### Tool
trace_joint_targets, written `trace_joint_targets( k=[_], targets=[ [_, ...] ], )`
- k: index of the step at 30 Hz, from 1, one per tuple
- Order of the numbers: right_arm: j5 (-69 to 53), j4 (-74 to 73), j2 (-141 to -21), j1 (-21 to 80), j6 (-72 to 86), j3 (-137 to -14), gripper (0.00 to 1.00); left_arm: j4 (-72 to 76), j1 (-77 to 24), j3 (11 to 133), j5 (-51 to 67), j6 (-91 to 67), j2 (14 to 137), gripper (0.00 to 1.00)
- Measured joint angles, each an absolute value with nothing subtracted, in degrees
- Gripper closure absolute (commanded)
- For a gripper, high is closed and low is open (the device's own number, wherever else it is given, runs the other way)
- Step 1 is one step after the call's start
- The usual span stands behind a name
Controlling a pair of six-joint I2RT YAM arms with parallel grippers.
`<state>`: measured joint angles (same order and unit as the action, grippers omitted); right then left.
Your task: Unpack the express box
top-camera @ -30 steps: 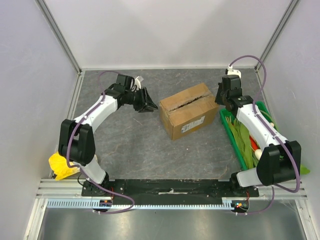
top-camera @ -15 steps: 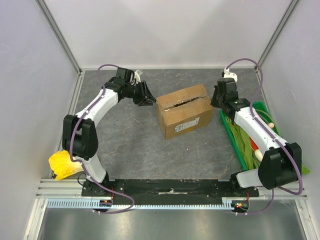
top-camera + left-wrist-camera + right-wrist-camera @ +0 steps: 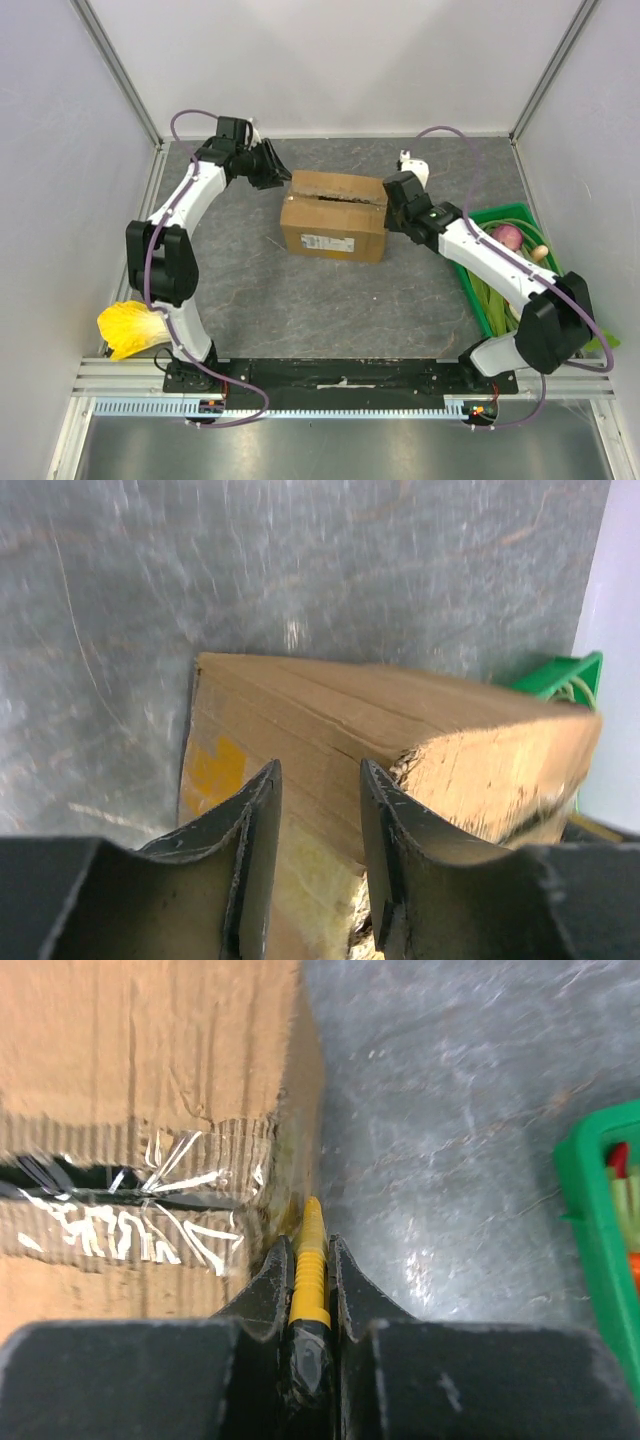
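The express box is a brown cardboard carton in the middle of the table, its top seam torn open along the tape. My left gripper is open at the box's far left corner, and cardboard shows between its fingers. My right gripper is at the box's right end. It is shut on a yellow ribbed tool whose tip touches the box's edge.
A green crate of vegetables stands at the right, with an onion in it; it also shows in the right wrist view and the left wrist view. A yellow thing lies at the near left. Walls enclose three sides.
The box has turned and slid left and back. My right gripper followed it to the left. My left gripper moved back and left to the box's far corner.
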<state>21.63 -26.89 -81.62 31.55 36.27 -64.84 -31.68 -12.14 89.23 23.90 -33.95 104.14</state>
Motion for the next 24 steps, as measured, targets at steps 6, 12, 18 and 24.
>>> trace_joint_targets(
  k=[6, 12, 18, 24],
  targets=[
    [21.52, -31.55, -85.76, 36.56, 37.28, -65.54, 1.0, -32.25, -11.64, 101.47, 23.11, -32.67, 113.32, 0.55],
    [26.81, -34.22, -85.38, 37.43, 37.67, -67.66, 1.0, -34.94, -10.74, 104.73, 21.41, -31.7, 114.96, 0.48],
    [31.79, -35.0, -83.05, 33.89, 35.05, -72.23, 1.0, -38.46, -9.37, 102.74, 12.43, -29.85, 110.19, 0.47],
    [32.16, -33.36, -86.63, 25.45, 31.0, -76.64, 1.0, -39.07, -8.86, 91.33, 6.66, -29.8, 96.53, 0.56]
  ],
)
